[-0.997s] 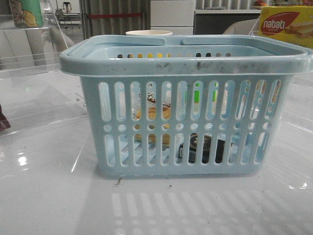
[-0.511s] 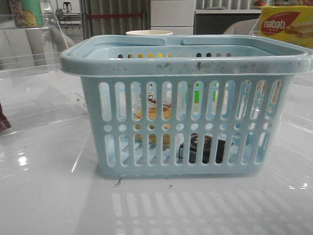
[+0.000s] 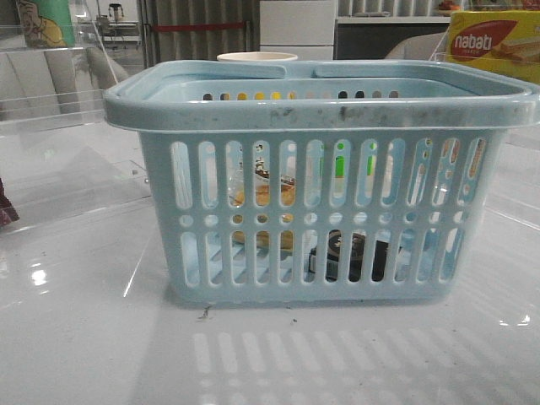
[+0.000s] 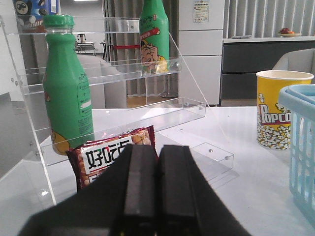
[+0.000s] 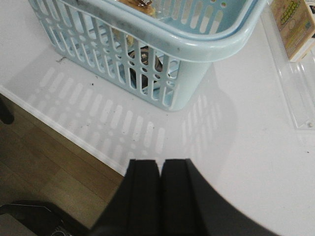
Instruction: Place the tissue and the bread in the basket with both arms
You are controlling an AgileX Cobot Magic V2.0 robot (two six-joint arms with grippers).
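Basket (image 3: 321,105): light-blue plastic, slotted walls, scuffed thick rim, standing upright at the middle of the white surface (image 3: 84,337). Handles folded down on the rim.

Bread (image 3: 263,196): yellow-brown, clear-wrapped, inside the basket toward its left half, seen through the slots; appears propped up rather than flat, though the slats hide its full outline.

Tissue (image 3: 350,256): dark packet, low on the basket floor, right of the bread and nearer the right half. Whether the two touch cannot be told.

Left end effector (image 4: 157,191): fingers pressed together, holding nothing, off to the left of the basket, facing a clear acrylic shelf (image 4: 147,110) with green bottles (image 4: 66,88), a red snack bag (image 4: 110,157) just beyond the fingertips, and a popcorn cup (image 4: 278,110) further off.

Right end effector (image 5: 160,191): fingers pressed together, empty, hovering above the near edge of the surface, with the basket's right near corner ahead of it.

Also present: yellow nabati box (image 3: 494,42) at far right.

Status, judged: both items lie in the basket; the task looks complete or at its retreat stage.

Risks, judged:
- Left arm swinging forward could knock the snack bag or the acrylic shelf, toppling the bottles.
- Right arm travelling low toward the basket could clip the rim and slide or tip it.
- The propped bread may slump if the basket is jolted.
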